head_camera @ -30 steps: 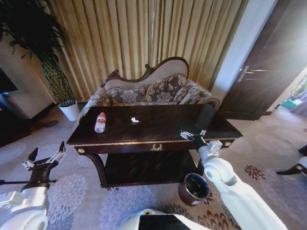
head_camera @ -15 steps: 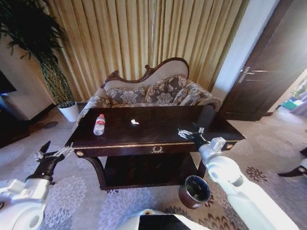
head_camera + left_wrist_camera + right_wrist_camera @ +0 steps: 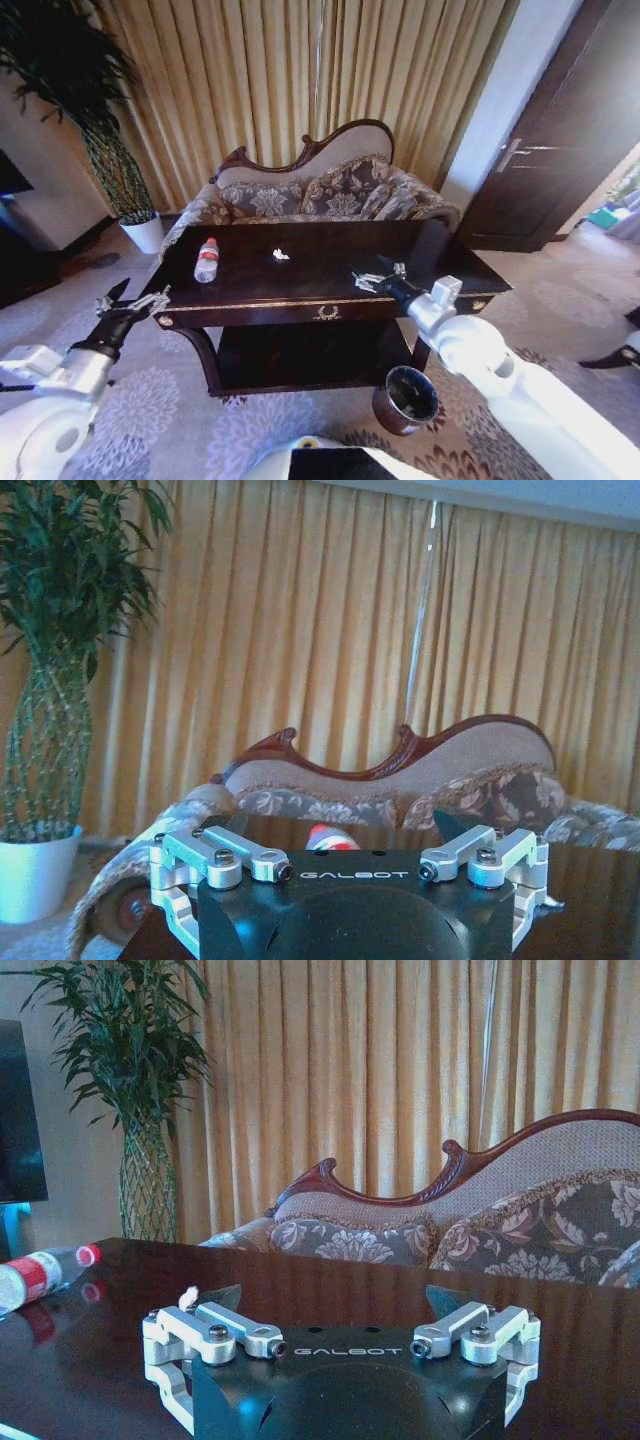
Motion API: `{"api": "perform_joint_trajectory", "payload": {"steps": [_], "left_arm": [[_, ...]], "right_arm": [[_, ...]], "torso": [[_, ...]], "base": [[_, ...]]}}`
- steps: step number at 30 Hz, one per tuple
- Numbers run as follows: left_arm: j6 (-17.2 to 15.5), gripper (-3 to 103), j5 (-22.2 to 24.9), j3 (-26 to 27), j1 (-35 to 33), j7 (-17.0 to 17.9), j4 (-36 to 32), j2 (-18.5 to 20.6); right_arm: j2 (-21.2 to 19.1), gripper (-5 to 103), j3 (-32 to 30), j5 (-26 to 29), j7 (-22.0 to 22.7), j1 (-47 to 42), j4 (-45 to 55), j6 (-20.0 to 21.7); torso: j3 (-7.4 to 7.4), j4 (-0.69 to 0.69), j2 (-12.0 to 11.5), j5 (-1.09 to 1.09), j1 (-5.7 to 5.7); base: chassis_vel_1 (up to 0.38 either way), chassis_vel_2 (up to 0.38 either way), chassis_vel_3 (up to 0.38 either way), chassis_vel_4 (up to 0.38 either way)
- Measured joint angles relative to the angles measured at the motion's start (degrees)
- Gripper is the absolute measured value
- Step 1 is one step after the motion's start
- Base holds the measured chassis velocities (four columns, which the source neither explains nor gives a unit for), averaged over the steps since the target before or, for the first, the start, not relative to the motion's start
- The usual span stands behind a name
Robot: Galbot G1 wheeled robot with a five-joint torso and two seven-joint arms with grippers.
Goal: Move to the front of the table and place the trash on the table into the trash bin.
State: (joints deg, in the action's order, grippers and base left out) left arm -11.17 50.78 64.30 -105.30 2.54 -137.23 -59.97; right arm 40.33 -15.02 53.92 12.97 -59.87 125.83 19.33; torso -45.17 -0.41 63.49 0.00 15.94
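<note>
So the table point(image 3: 330, 262) is this long glossy dark-brown wood console with gold edge trim, a gold pull on the drawer front and a lower shelf, sitting right in front of a carved-back sofa point(image 3: 320, 185) with floral upholstery. In the head view the clear plastic bottle point(image 3: 207, 259) with red cap and red-white label lies on its side toward 10 o'clock on the tabletop. A crumpled white scrap point(image 3: 281, 255) sits nearer the middle, well apart from the bottle.

The right gripper point(image 3: 370, 279) hovers over the table's front-right area, at about 4 o'clock from the scrap, jaws spread wide with nothing in them. The left gripper point(image 3: 132, 303) hangs just off the table's left front corner, also wide open and empty.

The trash bin point(image 3: 405, 398), a round dark maroon bucket with a shiny metal rim, stands on the patterned carpet at 5 o'clock from the table, below the right arm.
</note>
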Motion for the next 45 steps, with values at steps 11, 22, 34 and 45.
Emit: {"api": "perform_joint_trajectory", "payload": {"steps": [11,22,34,45], "left_arm": [[0.4,100,-2.91,0.09,-1.58,0.07,-0.61,-2.82],[0.67,100,-3.31,0.88,-1.66,0.24,-0.67,-4.22],[1.68,100,-4.97,1.35,-2.03,0.25,-1.38,-6.77],[2.25,100,-5.57,2.15,-2.47,0.73,-1.83,-7.52]], "right_arm": [[0.9,100,19.38,3.69,1.67,21.29,-6.15,3.06],[9.9,100,37.4,8.32,8.67,41.78,-16.39,8.77],[21.55,100,45.56,13.5,13.75,51.14,-26.7,15.89],[32.49,100,47.15,20.84,22.3,53.91,-34.65,19.23]], "torso": [[0.0,-0.01,0.0,0.0,0.0],[0.0,0.01,-0.01,-0.01,0.01],[0.0,0.01,-0.01,-0.01,0.01],[0.0,0.0,0.0,-0.01,0.01]], "base": [[0.0,0.0,0.0,0.0],[0.0,0.0,0.0,0.0],[0.0,0.0,0.0,0.0],[0.0,0.0,0.0,0.0]]}}
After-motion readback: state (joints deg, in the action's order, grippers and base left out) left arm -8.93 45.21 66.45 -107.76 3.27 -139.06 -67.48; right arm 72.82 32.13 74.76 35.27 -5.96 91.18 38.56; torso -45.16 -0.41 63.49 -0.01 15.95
